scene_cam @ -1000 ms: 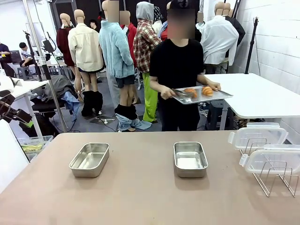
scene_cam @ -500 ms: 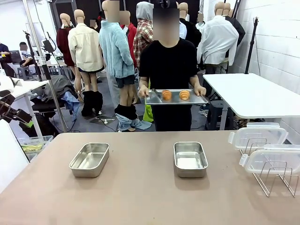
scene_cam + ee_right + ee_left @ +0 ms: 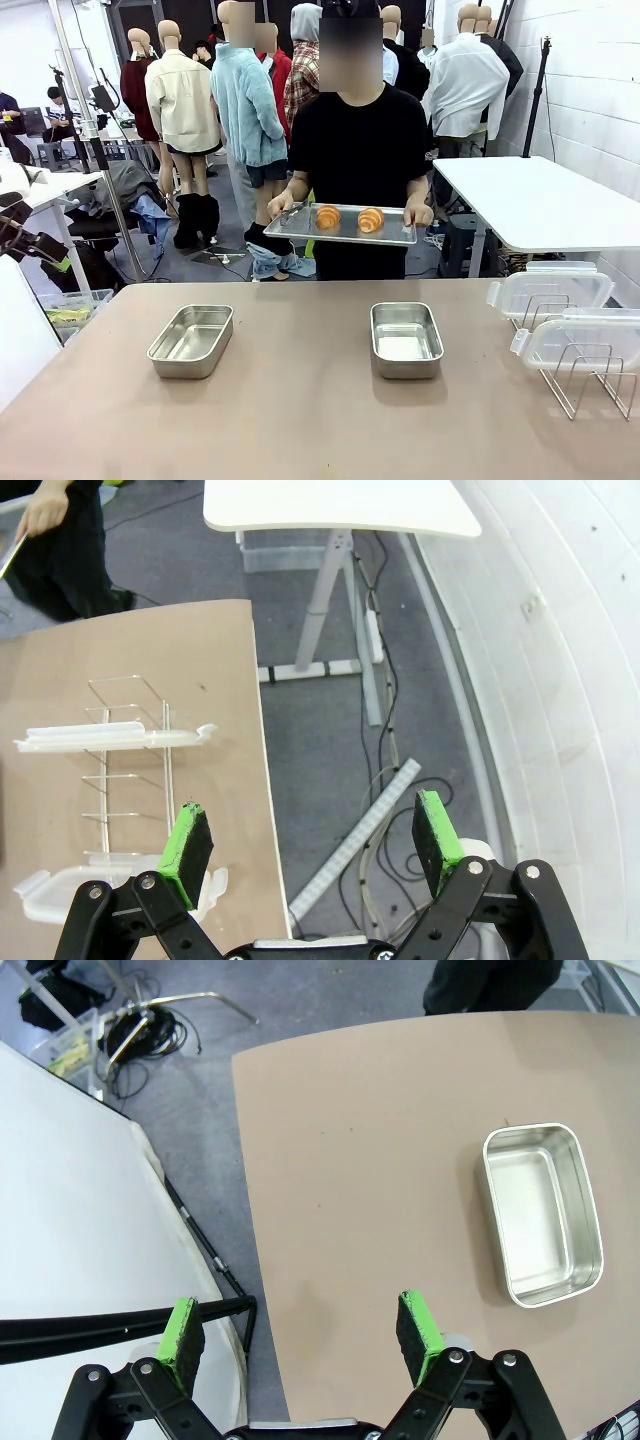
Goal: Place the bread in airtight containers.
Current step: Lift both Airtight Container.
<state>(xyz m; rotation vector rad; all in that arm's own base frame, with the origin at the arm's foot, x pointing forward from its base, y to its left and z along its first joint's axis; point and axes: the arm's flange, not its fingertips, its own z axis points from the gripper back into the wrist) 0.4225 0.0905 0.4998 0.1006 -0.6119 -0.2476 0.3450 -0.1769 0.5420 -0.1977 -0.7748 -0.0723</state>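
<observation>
Two golden croissant-shaped breads (image 3: 328, 216) (image 3: 371, 219) lie on a flat metal tray (image 3: 342, 232) that a person in black carries with both hands beyond the table's far edge. Two open steel airtight containers stand on the brown table, one at the left (image 3: 192, 340) and one at the middle (image 3: 405, 339); the left one also shows in the left wrist view (image 3: 543, 1213). My left gripper (image 3: 303, 1331) hangs open over the table's left edge. High over the table's right edge and the floor, my right gripper (image 3: 312, 843) is open too.
Clear plastic lids (image 3: 553, 290) (image 3: 580, 343) rest on a wire rack (image 3: 590, 382) at the table's right side, seen also in the right wrist view (image 3: 115, 737). A white table (image 3: 545, 200) stands behind at the right. A white surface (image 3: 90, 1220) lies left of the brown table.
The person has walked closer to the table and shifted left, lowering the tray with both breads. Neither gripper has changed.
</observation>
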